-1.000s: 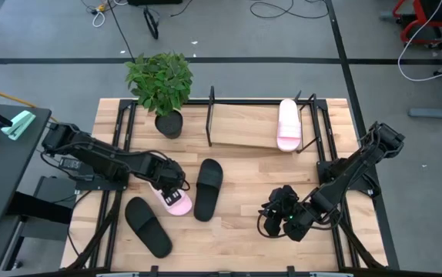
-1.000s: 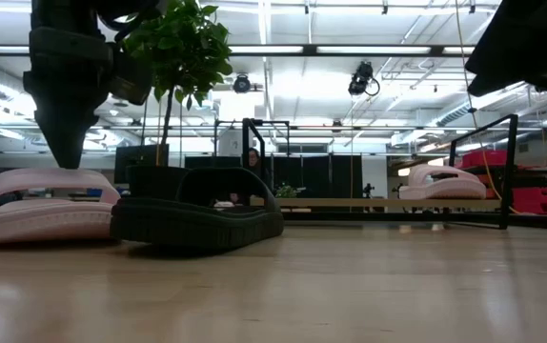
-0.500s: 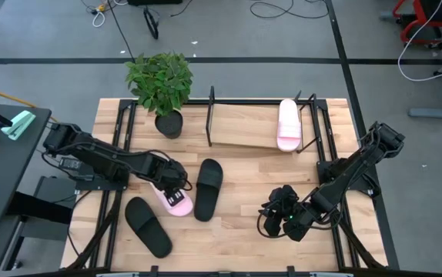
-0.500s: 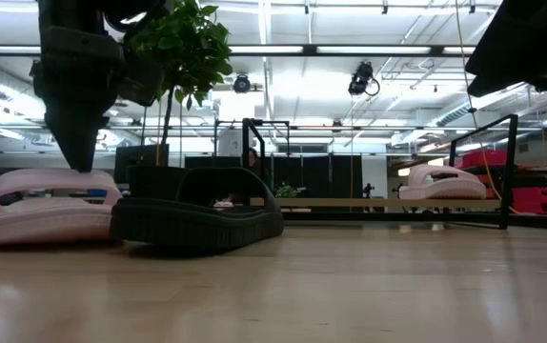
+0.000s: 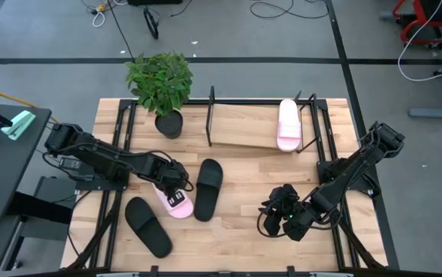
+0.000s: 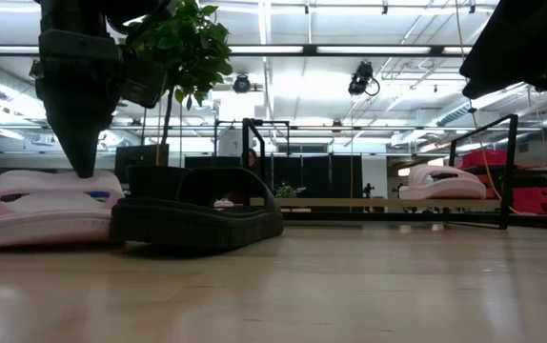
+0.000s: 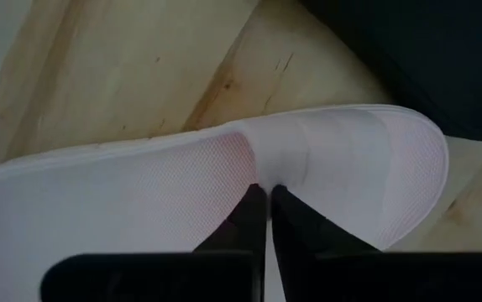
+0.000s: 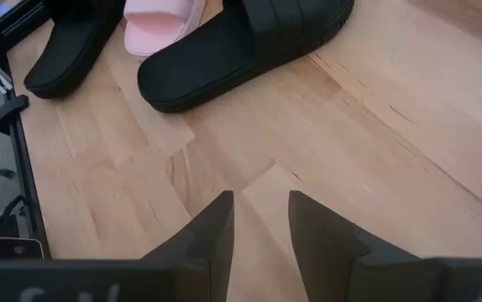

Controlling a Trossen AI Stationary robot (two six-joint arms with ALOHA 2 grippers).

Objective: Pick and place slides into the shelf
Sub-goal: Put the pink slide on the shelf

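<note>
One pink slide [image 5: 179, 204] lies flat on the table left of centre, with my left gripper [image 5: 173, 192] standing over it, fingers down and shut on its strap. A black slide [image 5: 209, 188] lies right beside it and another black slide [image 5: 148, 226] near the front left. A second pink slide [image 5: 288, 125] rests sole down on the wooden base of the shelf [image 5: 244, 135], at the shelf's right end. My right gripper [image 5: 271, 209] waits open low over the table's front right, with nothing between its fingers [image 8: 216, 231]. My left gripper pinches the top of the pink slide's strap [image 7: 262, 164] between its two fingers, which stand almost together. The fingers [image 6: 85, 170] come from above, pointing down. The slide [image 6: 45, 205] rests with its sole flat on the table.
A potted plant [image 5: 161, 81] stands at the far left of the table, next to the shelf's left end frame [image 5: 211, 115]. Black arm mounting frames run along both table sides. Bare wood shows in the middle front [image 5: 229, 238].
My left gripper has come down a little onto the pink slide's strap, and in the low view its tip has narrowed to a point. The slide stays flat on the table.
</note>
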